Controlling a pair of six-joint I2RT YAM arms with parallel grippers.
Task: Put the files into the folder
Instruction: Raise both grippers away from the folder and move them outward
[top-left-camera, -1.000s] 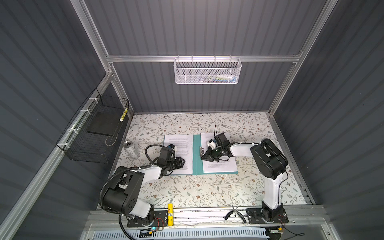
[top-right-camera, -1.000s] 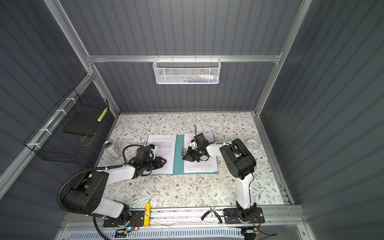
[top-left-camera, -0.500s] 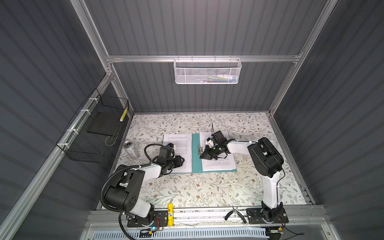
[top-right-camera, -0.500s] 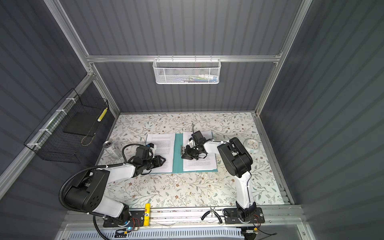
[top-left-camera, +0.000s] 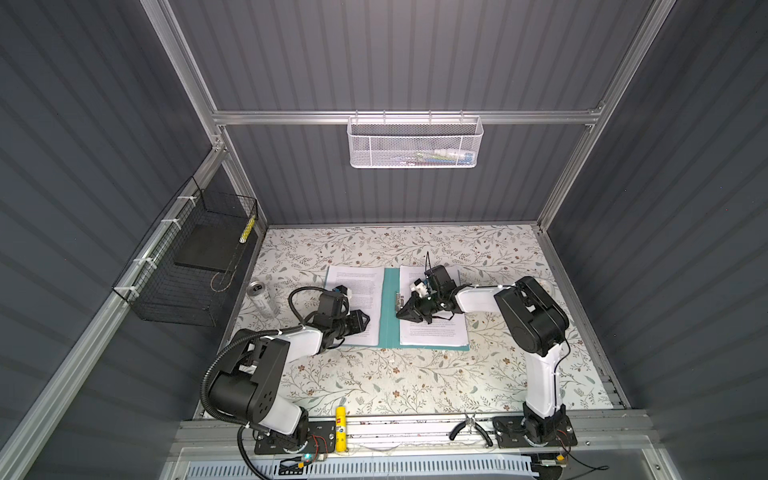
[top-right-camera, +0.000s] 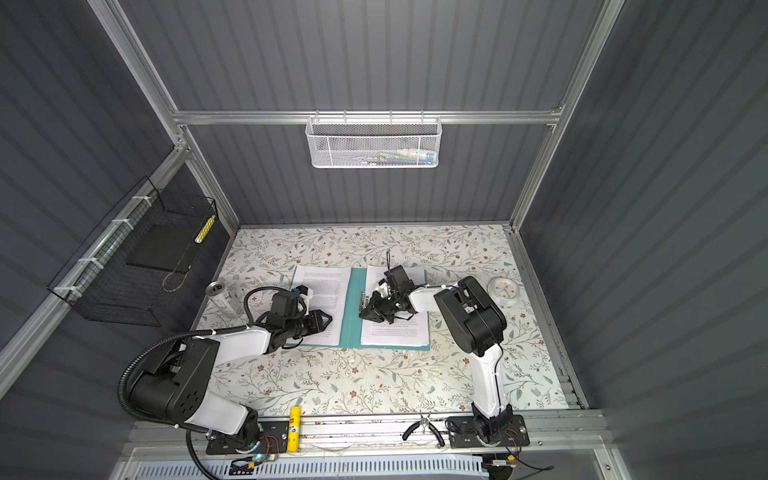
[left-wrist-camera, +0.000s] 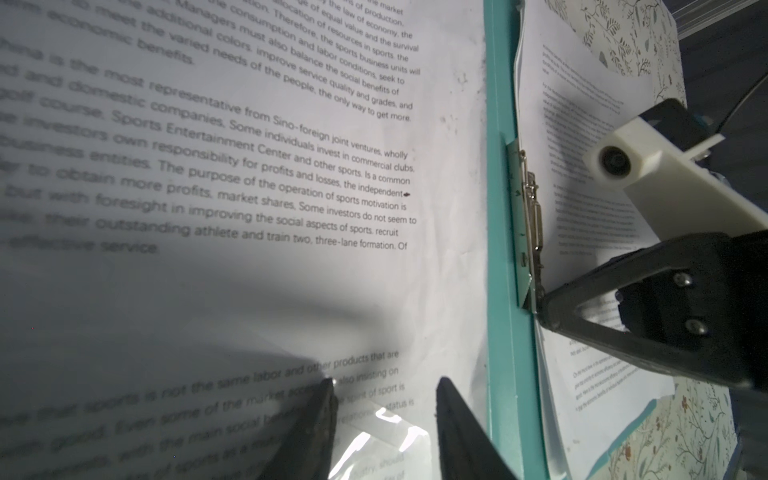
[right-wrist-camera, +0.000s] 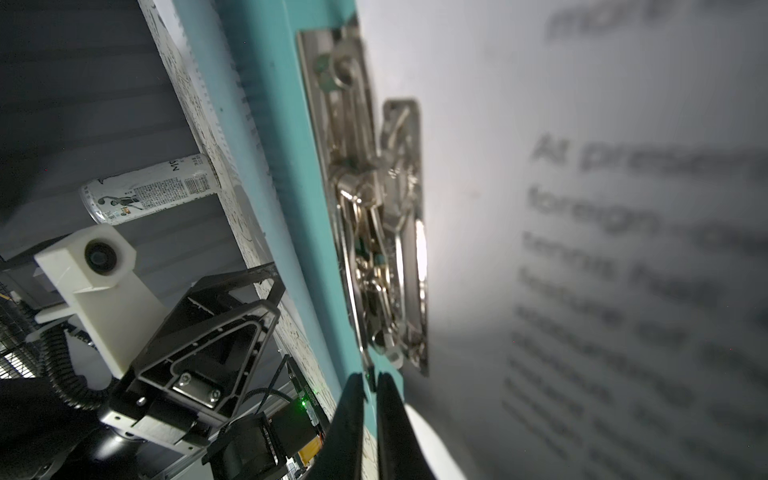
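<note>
Worktop (top-left-camera: 374, 374) carries the open folder (top-left-camera: 388, 307), files (top-left-camera: 432, 332) lying on both its leaves. Left tool (top-left-camera: 366, 321) has eased a little wider over the left ones, holding nothing. Right tool (right-wrist-camera: 370, 395), barely a slit apart, has edged against the clip (right-wrist-camera: 374, 232); whether it pinches it is unclear. Clamping seems next.

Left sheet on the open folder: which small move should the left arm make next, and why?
Probably lower the left gripper and close its open jaws on the edge of the left sheet: it lies loose on the folder, outside the clip, with the right gripper at its end.
</note>
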